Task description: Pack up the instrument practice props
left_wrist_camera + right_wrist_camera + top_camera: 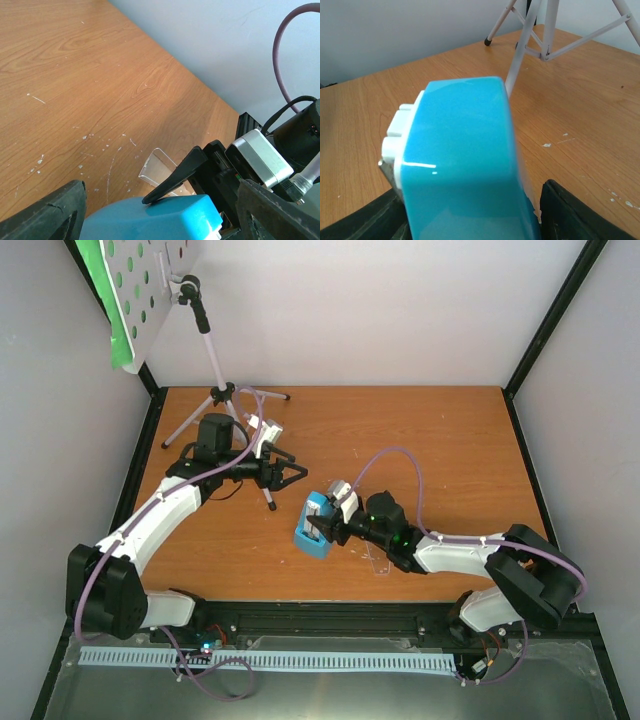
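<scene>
The blue metronome (312, 532) sits tilted at the table's middle with my right gripper (324, 524) shut on it. In the right wrist view the metronome (460, 145) fills the space between the fingers of the right gripper (470, 212). My left gripper (290, 472) stands open just up and left of it, beside a tripod leg. In the left wrist view the metronome (150, 220) lies low between the spread fingers of the left gripper (160, 200), one right finger (175, 180) resting on it. The silver music stand (212, 350) rises at the back left, a green page (105, 295) on its perforated tray (160, 285).
A small clear plastic piece (378, 565) lies on the wood just in front of the right gripper, and shows in the left wrist view (160, 167) too. The stand's tripod legs (547, 30) spread across the table's back left. Walls close in the table on three sides.
</scene>
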`<state>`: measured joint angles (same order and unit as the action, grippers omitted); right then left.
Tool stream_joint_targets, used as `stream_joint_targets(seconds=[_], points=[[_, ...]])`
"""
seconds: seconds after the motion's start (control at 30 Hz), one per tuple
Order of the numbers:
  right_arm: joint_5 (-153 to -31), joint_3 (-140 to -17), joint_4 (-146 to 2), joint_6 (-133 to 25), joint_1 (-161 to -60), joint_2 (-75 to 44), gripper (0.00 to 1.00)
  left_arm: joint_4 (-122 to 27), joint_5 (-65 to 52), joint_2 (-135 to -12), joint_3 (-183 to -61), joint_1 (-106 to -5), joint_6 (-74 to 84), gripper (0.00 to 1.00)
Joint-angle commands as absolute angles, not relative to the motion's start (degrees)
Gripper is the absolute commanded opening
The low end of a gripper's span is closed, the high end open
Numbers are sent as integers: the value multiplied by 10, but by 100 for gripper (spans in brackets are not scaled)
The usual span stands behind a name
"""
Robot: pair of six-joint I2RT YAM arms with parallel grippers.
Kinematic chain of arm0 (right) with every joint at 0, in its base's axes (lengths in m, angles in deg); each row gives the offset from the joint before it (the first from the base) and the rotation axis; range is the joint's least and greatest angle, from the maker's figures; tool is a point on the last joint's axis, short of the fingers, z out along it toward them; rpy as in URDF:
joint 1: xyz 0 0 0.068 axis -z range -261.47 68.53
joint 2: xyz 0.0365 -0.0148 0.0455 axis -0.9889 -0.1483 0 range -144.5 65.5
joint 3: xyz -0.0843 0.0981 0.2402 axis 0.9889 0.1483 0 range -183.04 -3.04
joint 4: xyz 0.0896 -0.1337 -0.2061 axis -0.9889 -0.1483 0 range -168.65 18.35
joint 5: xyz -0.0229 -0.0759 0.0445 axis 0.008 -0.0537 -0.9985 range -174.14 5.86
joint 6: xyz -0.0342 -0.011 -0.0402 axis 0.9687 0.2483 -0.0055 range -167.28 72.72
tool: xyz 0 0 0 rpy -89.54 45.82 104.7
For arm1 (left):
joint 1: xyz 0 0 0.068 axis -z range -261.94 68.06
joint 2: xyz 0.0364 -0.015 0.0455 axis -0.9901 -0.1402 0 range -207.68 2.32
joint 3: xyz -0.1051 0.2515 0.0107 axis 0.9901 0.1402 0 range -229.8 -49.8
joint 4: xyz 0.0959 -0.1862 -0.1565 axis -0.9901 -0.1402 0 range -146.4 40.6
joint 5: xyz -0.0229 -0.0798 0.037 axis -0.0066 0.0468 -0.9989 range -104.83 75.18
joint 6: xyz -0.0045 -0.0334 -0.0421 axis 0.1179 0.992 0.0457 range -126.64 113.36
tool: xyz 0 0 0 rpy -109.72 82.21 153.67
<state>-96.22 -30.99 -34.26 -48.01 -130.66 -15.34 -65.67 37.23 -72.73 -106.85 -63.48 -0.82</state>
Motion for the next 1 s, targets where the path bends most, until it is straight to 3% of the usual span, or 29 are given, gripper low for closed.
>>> stream_joint_targets(seconds=[0.0, 0.97], points=[[-940, -294, -327, -489, -1311, -147, 64, -639, 389, -730, -1072, -632, -11, 83], [-926, -310, -328, -508, -1310, -174, 63, -644, 359, -717, -1069, -631, -21, 73]])
